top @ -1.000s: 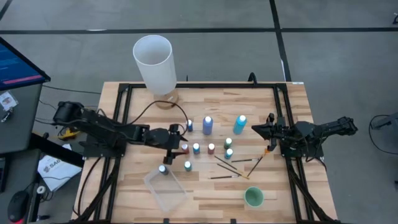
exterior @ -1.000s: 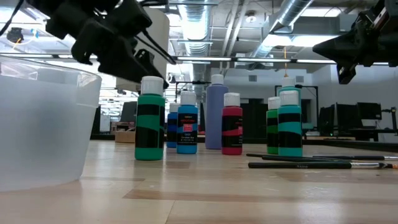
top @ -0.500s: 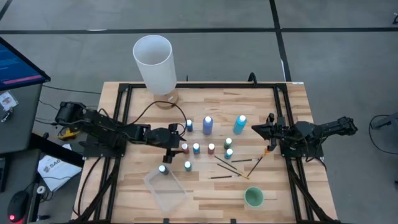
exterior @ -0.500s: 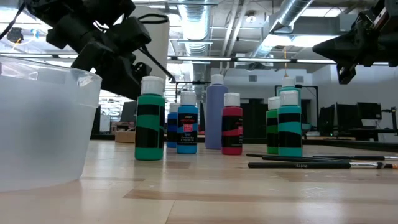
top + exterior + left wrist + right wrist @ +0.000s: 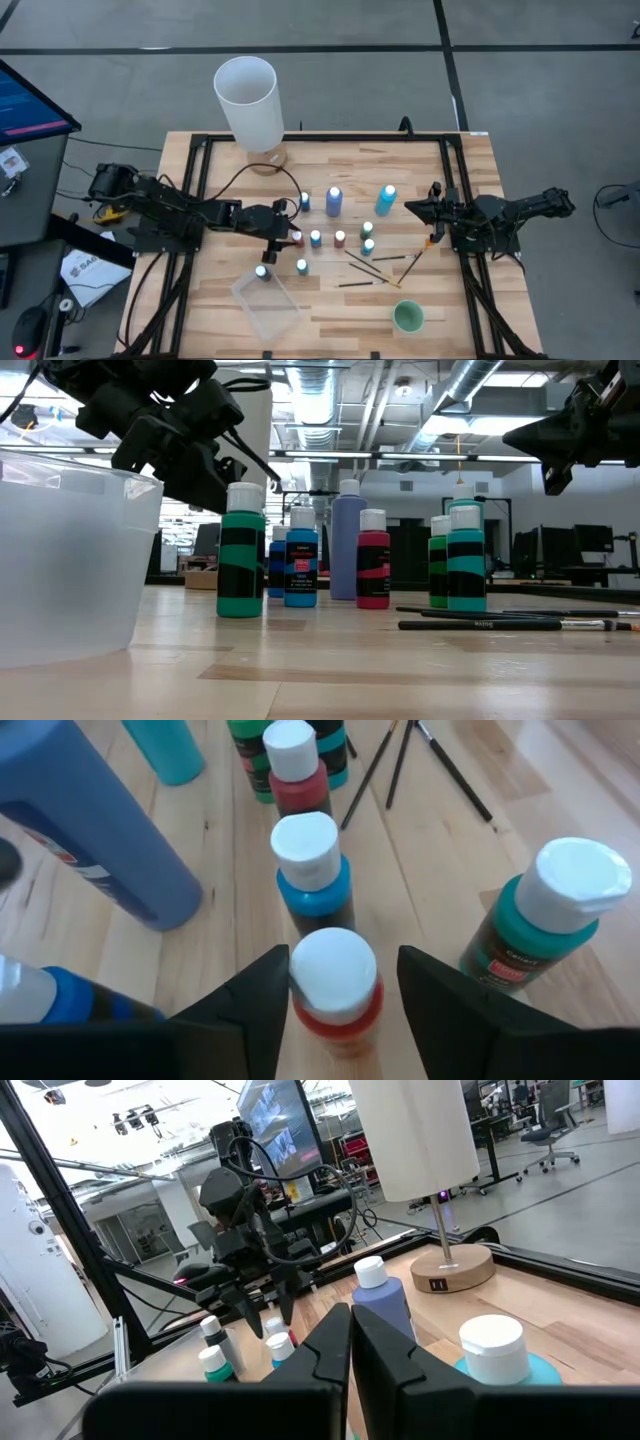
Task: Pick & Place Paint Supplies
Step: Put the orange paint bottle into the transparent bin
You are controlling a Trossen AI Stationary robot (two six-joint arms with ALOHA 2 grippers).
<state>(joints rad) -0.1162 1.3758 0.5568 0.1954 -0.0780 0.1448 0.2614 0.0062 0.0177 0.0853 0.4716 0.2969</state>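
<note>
The wooden table [image 5: 330, 300] fills the middle of the high view. The left arm reaches in low from the left, and the left gripper [image 5: 335, 982] straddles a small red bottle [image 5: 335, 985], fingers half open on either side of its white cap, not visibly clamped. The bottle looks light, rigid and smooth, so it is best gripped just under the cap. At center right, the right gripper [image 5: 432, 210] hovers shut and empty.

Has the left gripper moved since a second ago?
Yes. In the low view, the left gripper has come down beside the green bottle; its fingers now flank the red bottle's white cap.
</note>
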